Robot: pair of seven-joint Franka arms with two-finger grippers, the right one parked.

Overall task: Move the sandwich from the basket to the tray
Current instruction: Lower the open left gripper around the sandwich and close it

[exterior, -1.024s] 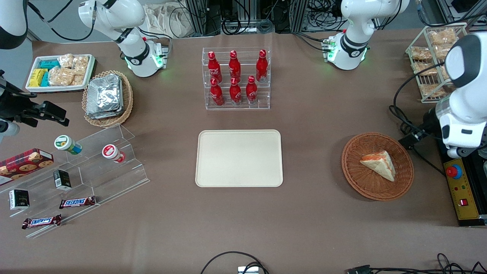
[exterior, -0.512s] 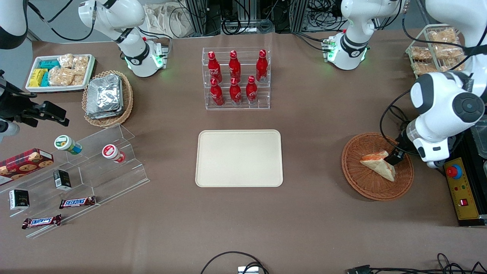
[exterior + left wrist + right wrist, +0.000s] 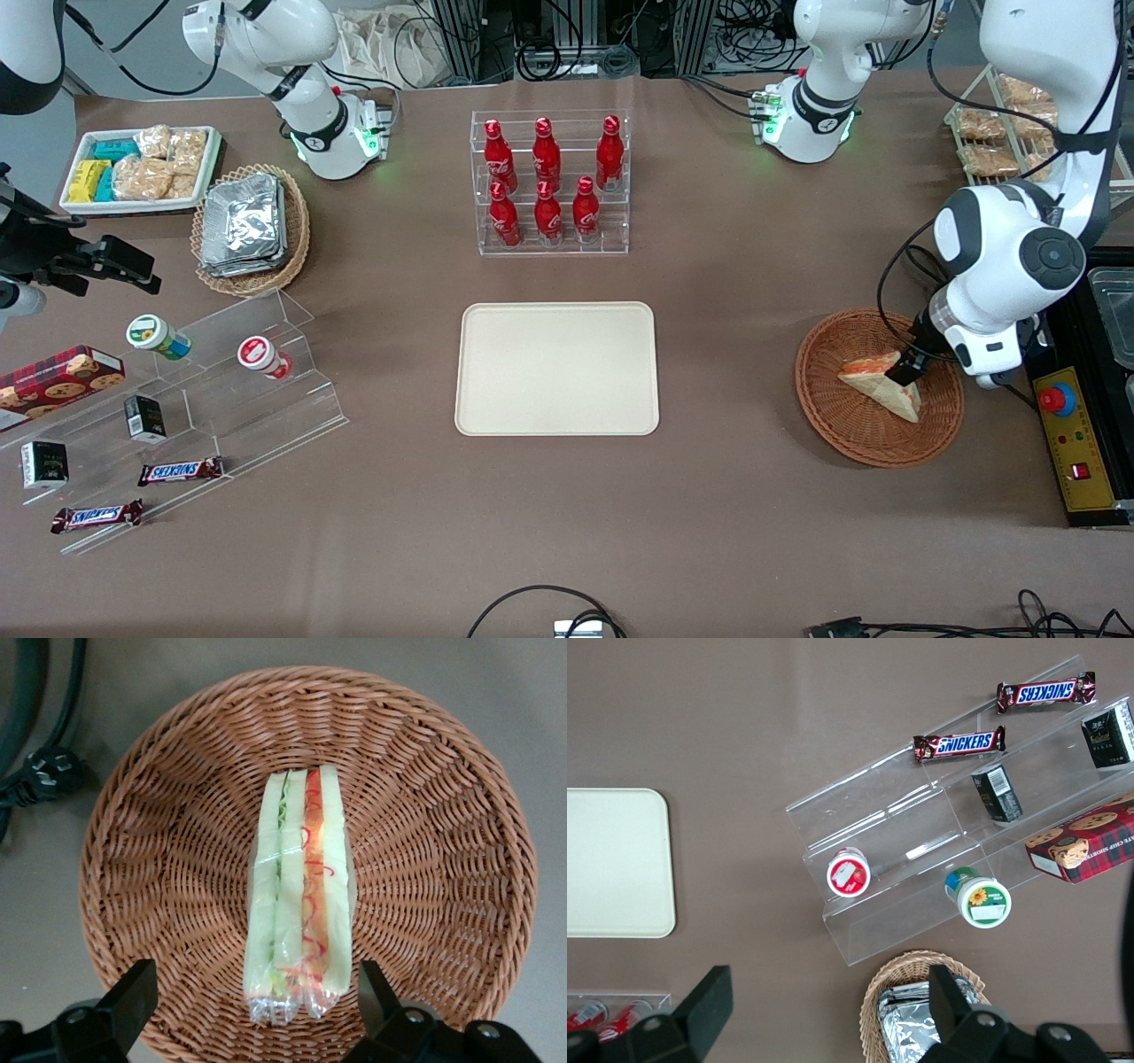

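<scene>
The left arm's gripper (image 3: 252, 997) hangs spread over the triangular tan-bread sandwich (image 3: 880, 386) – lying in the round reddish-brown wicker basket (image 3: 850, 439), at three o'clock from the cream rectangular tray (image 3: 557, 369).

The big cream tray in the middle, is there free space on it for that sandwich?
Yes: the cream rectangular tray is entirely bare. The open gripper hangs above the wrapped triangular sandwich in the reddish-brown wicker basket.

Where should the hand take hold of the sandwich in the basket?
Across the sandwich's flat bread faces, from above. It stands on edge in the basket, and the open hand still hovers above its near end.
</scene>
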